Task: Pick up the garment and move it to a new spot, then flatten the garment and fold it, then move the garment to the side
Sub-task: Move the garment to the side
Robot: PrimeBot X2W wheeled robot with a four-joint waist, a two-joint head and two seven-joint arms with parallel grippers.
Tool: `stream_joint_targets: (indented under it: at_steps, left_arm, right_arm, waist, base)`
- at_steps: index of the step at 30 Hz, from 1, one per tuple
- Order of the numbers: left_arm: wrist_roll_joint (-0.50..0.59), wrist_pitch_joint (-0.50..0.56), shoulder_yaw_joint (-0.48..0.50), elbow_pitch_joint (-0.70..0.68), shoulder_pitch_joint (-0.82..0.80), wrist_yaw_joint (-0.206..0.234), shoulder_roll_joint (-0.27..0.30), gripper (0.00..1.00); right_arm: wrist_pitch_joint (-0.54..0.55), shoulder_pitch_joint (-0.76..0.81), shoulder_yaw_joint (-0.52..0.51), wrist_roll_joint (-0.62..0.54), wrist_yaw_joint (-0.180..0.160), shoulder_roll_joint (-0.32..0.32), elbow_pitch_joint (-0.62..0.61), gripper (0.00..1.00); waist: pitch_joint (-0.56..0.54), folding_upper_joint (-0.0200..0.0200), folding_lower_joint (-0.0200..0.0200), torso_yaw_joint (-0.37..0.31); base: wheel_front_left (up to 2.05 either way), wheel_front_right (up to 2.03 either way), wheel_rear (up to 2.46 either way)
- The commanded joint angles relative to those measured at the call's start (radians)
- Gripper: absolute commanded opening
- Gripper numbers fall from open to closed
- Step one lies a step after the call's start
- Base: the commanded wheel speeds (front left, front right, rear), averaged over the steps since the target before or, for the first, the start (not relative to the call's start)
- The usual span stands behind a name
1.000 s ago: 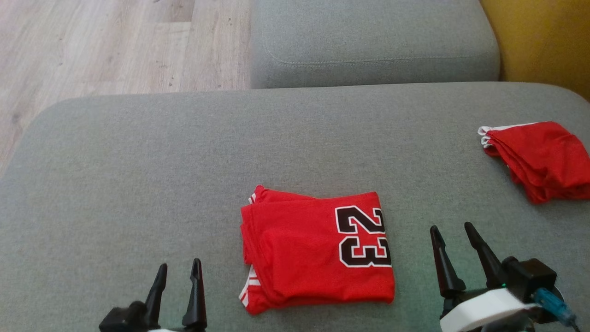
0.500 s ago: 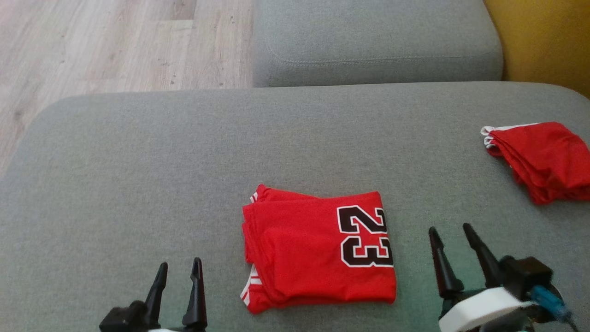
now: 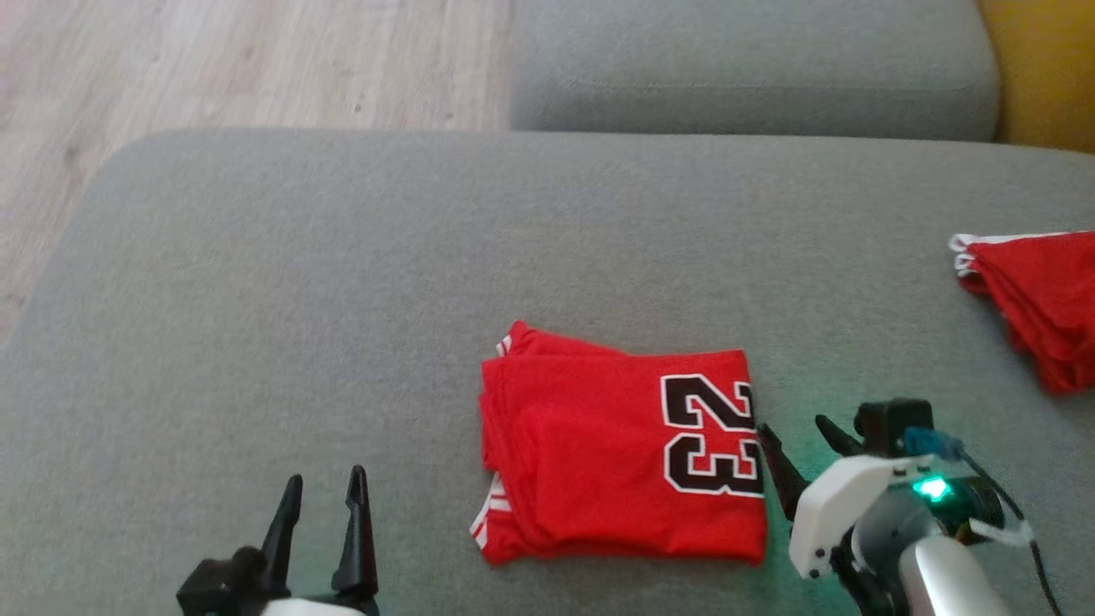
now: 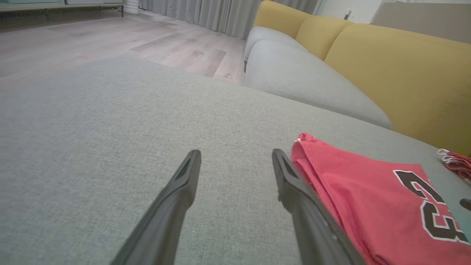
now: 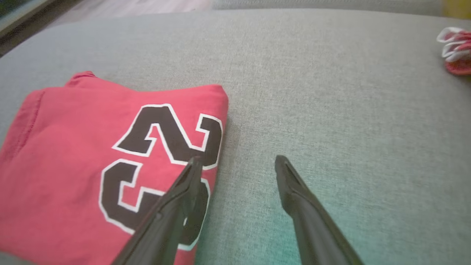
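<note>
The garment [image 3: 599, 462], a red jersey folded into a rectangle with a black "23" at its right end, lies flat on the grey cushion [image 3: 342, 282]. My right gripper [image 3: 792, 425] is open at the jersey's right edge. In the right wrist view its left finger [image 5: 184, 191] overlaps the printed number on the garment [image 5: 66, 154], and its right finger is over bare cushion. My left gripper [image 3: 325, 476] is open and empty, a short way left of the jersey's near-left corner. In the left wrist view the left gripper [image 4: 236, 154] stands over bare fabric beside the garment [image 4: 368, 206].
A second folded red garment [image 3: 1039, 299] with white trim lies at the cushion's far right. Behind it sit another grey cushion [image 3: 753, 68] and a yellow backrest [image 4: 397, 73]. Wooden floor [image 3: 214, 60] lies beyond the cushion's far-left edge.
The head camera has shifted, so the whole picture slid. My right gripper has closed in on the jersey's right edge from a hand's width away. The left gripper and jersey stayed put.
</note>
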Motion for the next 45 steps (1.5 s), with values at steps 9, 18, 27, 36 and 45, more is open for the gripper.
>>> stream_joint_targets:
  at_steps: [9, 18, 27, 36, 45]
  left_arm:
    - [0.016, -0.013, 0.076, -0.027, -0.061, 0.005, 0.004, 1.00]
    - [0.049, -0.014, 0.086, -0.027, -0.074, -0.016, -0.023, 1.00]
    - [0.084, -0.013, 0.083, -0.022, -0.119, -0.032, -0.033, 1.00]
    - [0.117, 0.027, 0.068, -0.049, -0.179, -0.032, 0.002, 1.00]
    - [0.133, 0.065, 0.037, -0.065, -0.199, -0.031, 0.007, 1.00]
  right_arm:
    - [0.113, -0.139, 0.059, 0.078, -0.001, -0.004, 0.109, 1.00]
    - [0.066, -0.209, 0.052, 0.081, -0.001, -0.004, 0.108, 0.00]
    - [0.071, -0.256, -0.030, 0.014, -0.001, -0.049, -0.006, 0.00]
    - [0.088, -0.288, -0.094, 0.017, -0.001, -0.076, -0.111, 0.00]
    - [0.080, -0.328, -0.085, 0.019, -0.001, -0.064, -0.107, 0.00]
  waist:
    - [0.064, 0.0000, -0.0001, 0.077]
    - [0.108, 0.0000, -0.0001, 0.030]
    - [0.172, 0.0000, -0.0001, -0.176]
    - [0.222, 0.0000, -0.0001, -0.393]
    - [0.219, 0.0000, -0.0001, -0.450]
  base:
    - [0.00, 0.00, 0.00]
    - [0.00, 0.00, 0.00]
    - [0.00, 0.00, 0.00]
    - [0.00, 0.00, 0.00]
    - [0.00, 0.00, 0.00]
